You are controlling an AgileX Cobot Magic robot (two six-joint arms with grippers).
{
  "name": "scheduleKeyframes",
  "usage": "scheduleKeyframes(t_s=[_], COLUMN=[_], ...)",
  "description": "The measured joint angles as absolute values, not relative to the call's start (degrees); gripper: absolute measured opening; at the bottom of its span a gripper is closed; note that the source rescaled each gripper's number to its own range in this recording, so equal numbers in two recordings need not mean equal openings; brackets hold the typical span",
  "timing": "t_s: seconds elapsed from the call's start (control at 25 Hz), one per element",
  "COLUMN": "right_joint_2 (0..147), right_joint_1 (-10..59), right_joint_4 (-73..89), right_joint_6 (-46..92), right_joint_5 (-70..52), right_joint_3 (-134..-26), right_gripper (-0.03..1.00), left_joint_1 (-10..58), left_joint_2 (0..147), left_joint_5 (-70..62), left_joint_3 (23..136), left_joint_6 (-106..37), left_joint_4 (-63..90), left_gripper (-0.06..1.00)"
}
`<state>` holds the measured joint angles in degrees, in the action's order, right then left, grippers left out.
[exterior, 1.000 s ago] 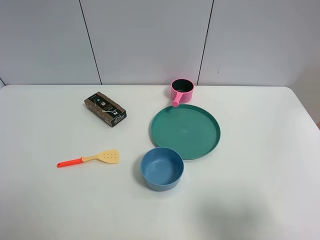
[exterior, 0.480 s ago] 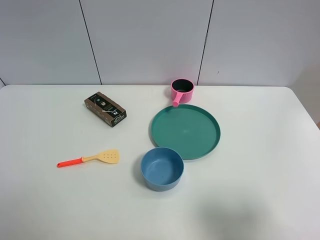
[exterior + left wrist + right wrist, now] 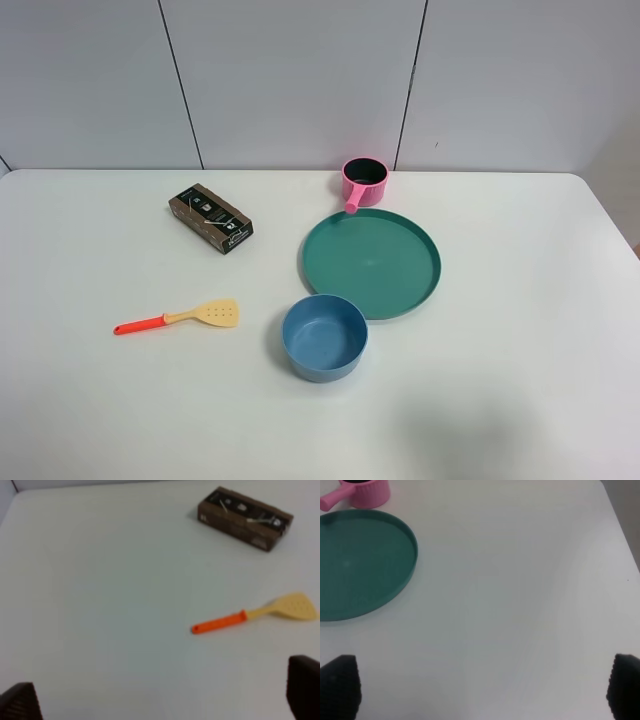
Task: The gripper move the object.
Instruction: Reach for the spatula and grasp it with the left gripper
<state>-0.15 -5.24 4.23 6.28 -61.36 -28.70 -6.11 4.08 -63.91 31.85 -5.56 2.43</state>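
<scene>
The toy spatula (image 3: 180, 317) lies flat on the white table at the left, pale yellow perforated blade toward the blue bowl, orange-red handle pointing left. It also shows in the left wrist view (image 3: 255, 614). My left gripper (image 3: 160, 702) is open and empty, hovering well short of the spatula; only its two black fingertips (image 3: 304, 687) show. My right gripper (image 3: 480, 690) is open and empty over bare table right of the green plate, its black fingertips (image 3: 339, 682) wide apart. Neither arm appears in the exterior high view.
A dark brown box (image 3: 210, 218) lies behind the spatula, also in the left wrist view (image 3: 245, 518). A blue bowl (image 3: 324, 337) stands at front centre, a green plate (image 3: 371, 263) behind it, and a pink pot (image 3: 364, 183) at the back.
</scene>
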Motion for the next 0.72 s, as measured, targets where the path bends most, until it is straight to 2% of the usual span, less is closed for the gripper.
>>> scheduleKeyframes(t_s=[0.72], right_joint_2=[-0.15], right_joint_1=[-5.24], right_joint_4=[4.23], right_joint_6=[6.28], right_joint_5=[-61.36], right_joint_3=[-28.7], right_gripper=[1.0], left_joint_1=[-6.11], left_joint_2=[42.31], left_joint_5=[-65.86], left_joint_3=[44.64], left_joint_6=[-44.06], left_joint_4=[18.78], left_gripper=[1.0])
